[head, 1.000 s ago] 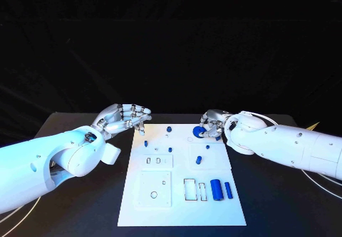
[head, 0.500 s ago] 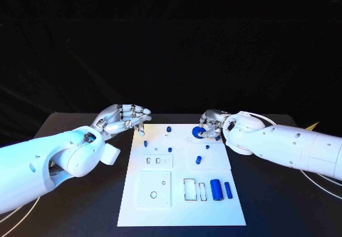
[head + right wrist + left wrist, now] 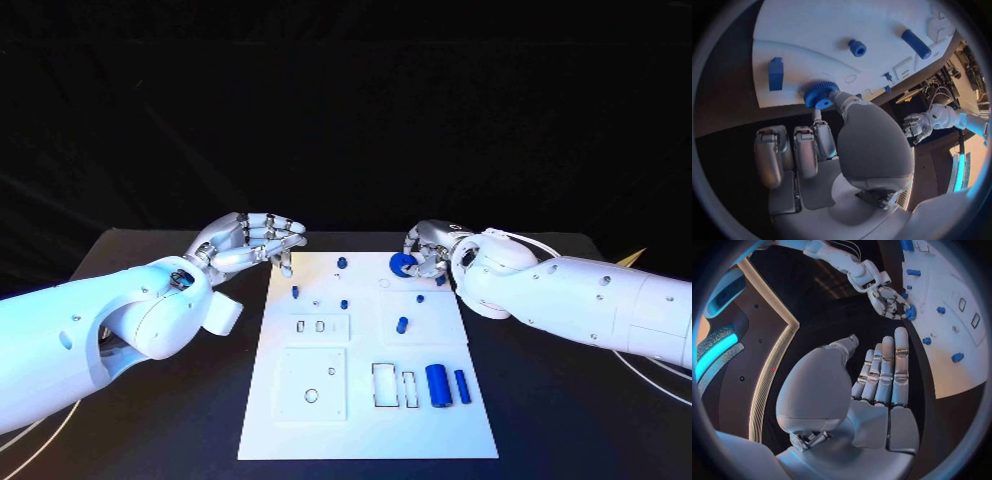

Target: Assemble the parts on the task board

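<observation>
The right robot hand [image 3: 428, 254] pinches a blue knob [image 3: 402, 266] at the board's [image 3: 368, 420] far right edge. The left robot hand [image 3: 255, 240] hovers empty, fingers curled, over the worktop [image 3: 173, 400] just beside the board's far left corner.

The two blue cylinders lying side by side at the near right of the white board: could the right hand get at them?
Probably not now: the right hand holds the blue round knob. Nothing lies over the blue cylinders on the white board.
</observation>
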Tool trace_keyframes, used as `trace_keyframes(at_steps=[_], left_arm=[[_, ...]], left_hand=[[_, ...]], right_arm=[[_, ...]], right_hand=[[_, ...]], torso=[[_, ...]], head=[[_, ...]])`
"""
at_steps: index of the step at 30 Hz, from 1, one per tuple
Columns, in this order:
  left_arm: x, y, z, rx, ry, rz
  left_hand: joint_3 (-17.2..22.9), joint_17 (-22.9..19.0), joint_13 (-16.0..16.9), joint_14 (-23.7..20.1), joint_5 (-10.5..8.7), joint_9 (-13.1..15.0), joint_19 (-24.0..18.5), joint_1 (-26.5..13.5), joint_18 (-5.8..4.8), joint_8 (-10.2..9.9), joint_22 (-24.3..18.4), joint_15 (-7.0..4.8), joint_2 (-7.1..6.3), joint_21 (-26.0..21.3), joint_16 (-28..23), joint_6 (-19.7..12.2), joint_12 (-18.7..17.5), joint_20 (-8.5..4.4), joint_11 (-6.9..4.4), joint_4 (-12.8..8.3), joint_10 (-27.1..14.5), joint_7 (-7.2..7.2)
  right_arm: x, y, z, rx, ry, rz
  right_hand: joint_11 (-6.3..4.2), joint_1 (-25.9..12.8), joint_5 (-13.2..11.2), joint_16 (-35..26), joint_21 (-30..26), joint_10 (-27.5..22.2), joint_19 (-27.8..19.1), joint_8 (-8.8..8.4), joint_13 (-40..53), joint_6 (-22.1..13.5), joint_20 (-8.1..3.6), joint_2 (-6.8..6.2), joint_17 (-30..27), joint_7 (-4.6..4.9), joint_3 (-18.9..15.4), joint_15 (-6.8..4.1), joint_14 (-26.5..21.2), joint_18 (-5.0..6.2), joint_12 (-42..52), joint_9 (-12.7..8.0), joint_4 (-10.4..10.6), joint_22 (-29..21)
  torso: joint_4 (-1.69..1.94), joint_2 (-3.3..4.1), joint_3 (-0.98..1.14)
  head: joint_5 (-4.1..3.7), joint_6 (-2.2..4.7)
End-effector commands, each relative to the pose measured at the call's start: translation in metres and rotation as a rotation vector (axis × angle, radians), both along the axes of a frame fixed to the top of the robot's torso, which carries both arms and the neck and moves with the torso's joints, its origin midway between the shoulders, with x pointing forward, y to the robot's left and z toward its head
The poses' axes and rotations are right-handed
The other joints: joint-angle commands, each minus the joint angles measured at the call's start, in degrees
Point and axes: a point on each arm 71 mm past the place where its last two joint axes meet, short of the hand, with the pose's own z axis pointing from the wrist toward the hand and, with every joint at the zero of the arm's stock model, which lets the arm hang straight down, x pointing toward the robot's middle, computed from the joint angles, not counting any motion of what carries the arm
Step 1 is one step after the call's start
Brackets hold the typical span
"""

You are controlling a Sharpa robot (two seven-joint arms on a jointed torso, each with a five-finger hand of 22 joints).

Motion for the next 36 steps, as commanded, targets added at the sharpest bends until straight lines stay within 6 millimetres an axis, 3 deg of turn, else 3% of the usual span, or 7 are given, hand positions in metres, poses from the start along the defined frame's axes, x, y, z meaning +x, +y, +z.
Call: trace_keyframes(at_steps=[1, 12, 18, 26, 28, 36], left_arm=[[-0.001, -0.002, 0.0, -0.006, 0.008, -0.023], [0.0, -0.001, 0.0, -0.002, 0.013, -0.024], [-0.001, -0.002, -0.001, -0.002, 0.015, -0.029], [0.0, -0.004, -0.001, -0.004, 0.015, -0.033], [0.0, -0.004, -0.001, -0.004, 0.015, -0.034], [-0.001, -0.006, -0.001, -0.005, 0.015, -0.04]], left_hand=[[0.19, -0.1, -0.08, -0.36, -0.14, 0.08, -0.46, -0.03, 0.32, -0.34, 0.05, 0.18, 0.41, 0.23, -0.39, -0.2, -0.19, 0.04, 0.02, -0.07, -0.41, 3.57], [0.23, -0.12, -0.09, -0.34, -0.15, 0.09, -0.52, -0.08, 0.32, -0.34, 0.09, 0.19, 0.49, 0.31, -0.41, -0.19, -0.18, 0.05, 0.03, -0.05, -0.4, 3.58], [0.25, -0.13, -0.09, -0.33, -0.15, 0.09, -0.54, -0.08, 0.32, -0.35, 0.1, 0.19, 0.51, 0.34, -0.42, -0.19, -0.18, 0.06, 0.04, -0.05, -0.4, 3.59], [0.25, -0.14, -0.1, -0.32, -0.15, 0.09, -0.56, -0.1, 0.33, -0.36, 0.12, 0.19, 0.51, 0.38, -0.43, -0.21, -0.19, 0.06, 0.04, -0.06, -0.42, 3.59], [0.25, -0.14, -0.1, -0.32, -0.15, 0.09, -0.56, -0.1, 0.33, -0.36, 0.12, 0.19, 0.51, 0.38, -0.43, -0.21, -0.19, 0.06, 0.04, -0.06, -0.42, 3.59], [0.25, -0.14, -0.1, -0.32, -0.15, 0.09, -0.56, -0.1, 0.33, -0.36, 0.12, 0.19, 0.51, 0.38, -0.43, -0.21, -0.19, 0.06, 0.04, -0.06, -0.42, 3.59]], right_arm=[[-0.003, -0.001, 0.005, -0.002, -0.064, -0.011], [-0.013, 0.003, 0.014, 0.022, -0.078, 0.008], [-0.015, 0.025, 0.016, 0.012, -0.109, 0.056], [-0.017, 0.06, 0.016, -0.005, -0.153, 0.116], [-0.017, 0.066, 0.015, -0.004, -0.158, 0.128], [-0.019, 0.092, 0.007, -0.011, -0.156, 0.166]], right_hand=[[0.04, -0.54, 0.17, 0.26, 0.29, 0.41, 5.67, 0.94, 1.83, 1.65, -0.31, 0.2, 13.75, -1.01, 0.35, -0.46, 5.77, -1.05, 0.24, 0.38, -0.06, 14.39], [0.09, -1.7, -0.02, 0.28, 0.61, 0.54, 5.88, 0.77, 1.9, 1.46, -0.37, -0.38, 13.78, -0.94, 0.53, -0.45, 5.78, -1.16, 0.22, 0.26, -0.03, 14.74], [0.11, -1.86, 0.03, 0.26, 0.62, 0.39, 5.88, 0.62, 1.75, 1.25, -0.37, -0.57, 13.74, -0.9, 0.67, -0.43, 5.77, -1.17, 0.11, 0.19, -0.16, 14.75], [0.15, -2.03, 0.15, 0.25, 0.77, 0.38, 5.98, 0.53, 1.74, 1.17, -0.36, -0.78, 13.72, -0.86, 0.78, -0.41, 5.77, -1.22, 0.07, 0.14, -0.27, 14.91], [0.17, -2.15, 0.19, 0.24, 0.78, 0.39, 5.99, 0.49, 1.76, 1.12, -0.36, -0.88, 13.7, -0.82, 0.8, -0.4, 5.76, -1.22, 0.07, 0.11, -0.29, 14.92], [0.21, -2.27, 0.3, 0.17, 0.8, 0.26, 6.0, 0.37, 1.62, 1.0, -0.34, -0.92, 13.58, -0.77, 0.96, -0.37, 5.73, -1.23, -0.03, 0.05, -0.37, 14.94]], torso=[[-0.05, -0.03, -0.03], [-0.13, -0.01, -0.08], [0.1, 0.0, -0.06], [0.53, -0.03, -0.24], [0.43, 0.01, -0.16], [0.28, 0.07, -0.25]], head=[[-0.04, 0.12], [-0.15, 0.43], [-0.1, 0.72], [-0.2, 0.71], [-0.05, 0.74], [0.15, 0.61]])
